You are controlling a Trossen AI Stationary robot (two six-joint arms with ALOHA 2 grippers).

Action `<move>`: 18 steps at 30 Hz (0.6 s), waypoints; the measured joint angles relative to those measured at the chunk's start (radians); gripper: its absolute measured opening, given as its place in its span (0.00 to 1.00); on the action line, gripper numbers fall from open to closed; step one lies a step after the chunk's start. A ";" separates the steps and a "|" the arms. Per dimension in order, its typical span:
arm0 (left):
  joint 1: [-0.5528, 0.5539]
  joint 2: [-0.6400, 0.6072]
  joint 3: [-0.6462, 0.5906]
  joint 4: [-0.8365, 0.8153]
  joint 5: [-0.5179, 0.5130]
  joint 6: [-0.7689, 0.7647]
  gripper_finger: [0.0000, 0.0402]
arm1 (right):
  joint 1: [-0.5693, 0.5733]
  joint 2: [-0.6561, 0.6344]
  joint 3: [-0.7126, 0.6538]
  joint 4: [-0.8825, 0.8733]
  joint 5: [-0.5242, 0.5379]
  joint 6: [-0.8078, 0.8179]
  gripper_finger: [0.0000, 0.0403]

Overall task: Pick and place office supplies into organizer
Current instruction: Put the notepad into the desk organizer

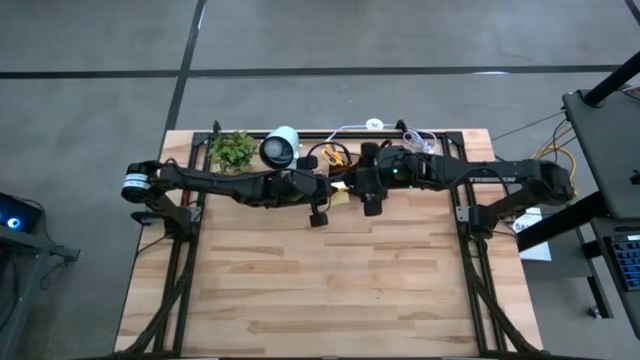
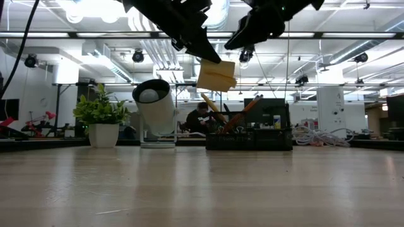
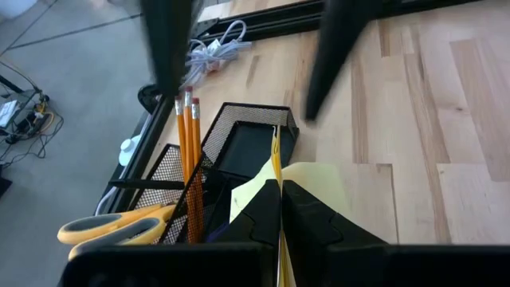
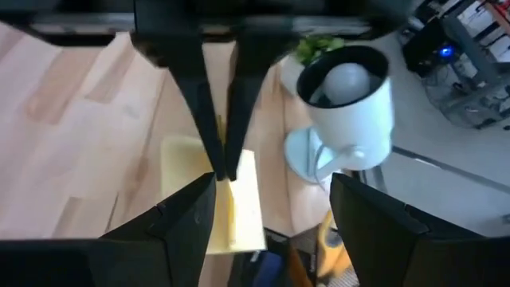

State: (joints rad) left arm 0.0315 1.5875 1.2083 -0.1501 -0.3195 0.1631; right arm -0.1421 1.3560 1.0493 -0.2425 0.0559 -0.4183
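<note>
Hidden under crossed arms from above: most of organizer (image 2: 249,139) at bench (image 1: 330,290) back edge. Left fingers (image 3: 280,209) clamped on yellow sticky-note pad (image 2: 216,75), held high above organizer. Right fingers (image 4: 271,211) spread apart, close by pad. Wide bare bench in front. Inside organizer: orange pencils (image 3: 189,163), scissors (image 3: 119,229).

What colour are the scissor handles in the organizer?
Yellow scissor handles, clearest in the left wrist view.

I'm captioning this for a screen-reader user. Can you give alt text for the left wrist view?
The left gripper is shut on a yellow sticky-note pad, above the black mesh organizer that holds orange pencils and yellow-handled scissors.
</note>
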 joint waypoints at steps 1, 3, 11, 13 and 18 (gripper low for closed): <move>0.000 0.000 0.000 0.000 0.000 0.000 0.00 | 0.000 -0.008 0.011 -0.017 0.007 -0.001 0.58; 0.002 0.000 0.000 0.002 0.000 -0.015 0.00 | 0.000 -0.028 0.031 -0.046 0.008 0.001 0.58; 0.034 0.000 0.003 0.013 0.000 -0.175 0.00 | 0.035 -0.076 0.078 -0.226 0.008 0.016 0.57; 0.042 -0.002 0.004 0.017 0.001 -0.224 0.00 | 0.055 -0.075 0.072 -0.229 0.007 0.014 0.57; 0.061 -0.008 0.004 0.016 0.026 -0.342 0.00 | 0.112 -0.075 0.052 -0.233 0.077 -0.033 0.57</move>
State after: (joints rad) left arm 0.0925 1.5791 1.2121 -0.1344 -0.2936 -0.1792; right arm -0.0296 1.2812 1.1012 -0.4756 0.1329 -0.4514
